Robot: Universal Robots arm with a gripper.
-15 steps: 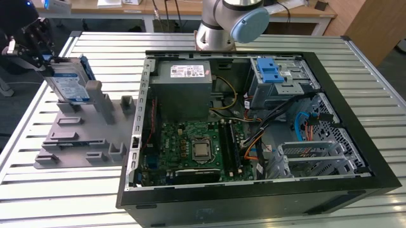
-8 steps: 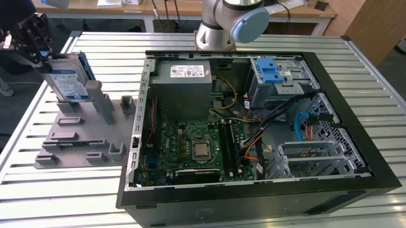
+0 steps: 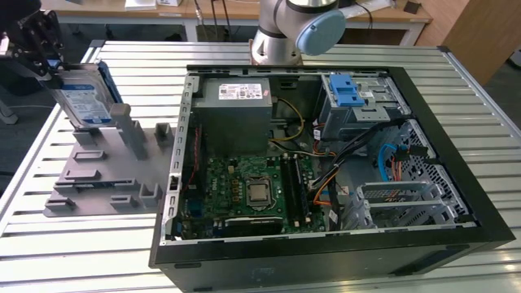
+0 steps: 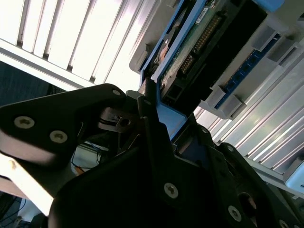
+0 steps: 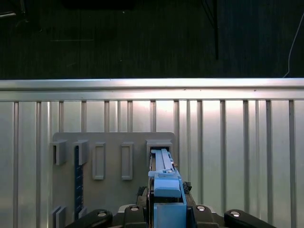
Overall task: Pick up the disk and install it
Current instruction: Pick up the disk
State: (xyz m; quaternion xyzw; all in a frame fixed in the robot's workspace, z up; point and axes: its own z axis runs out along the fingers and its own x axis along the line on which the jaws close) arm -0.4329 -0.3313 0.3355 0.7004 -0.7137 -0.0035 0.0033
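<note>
The disk [image 3: 82, 99], a silver drive with a blue-and-white label and a blue bracket, stands on edge at the far end of the grey slotted holder [image 3: 106, 177], at the exterior view's left. My gripper [image 3: 50, 66] comes down on its upper end, fingers shut on the blue bracket. In the first wrist view the disk [image 5: 164, 173] shows edge-on between the fingers, its far end at a slot of the holder [image 5: 114, 142]. The second wrist view shows the disk's [image 4: 204, 47] connector side just beyond the black fingers [image 4: 147, 109]. I cannot tell whether its lower end still rests in the slot.
An open computer case [image 3: 456, 146] lies to the exterior view's right of the holder, with a grey power supply box [image 3: 236, 101], a motherboard [image 3: 252, 189], loose cables and a drive bay with a blue latch [image 3: 346, 91]. The arm's base [image 3: 281, 36] stands behind it on the slatted metal table [image 3: 82, 256].
</note>
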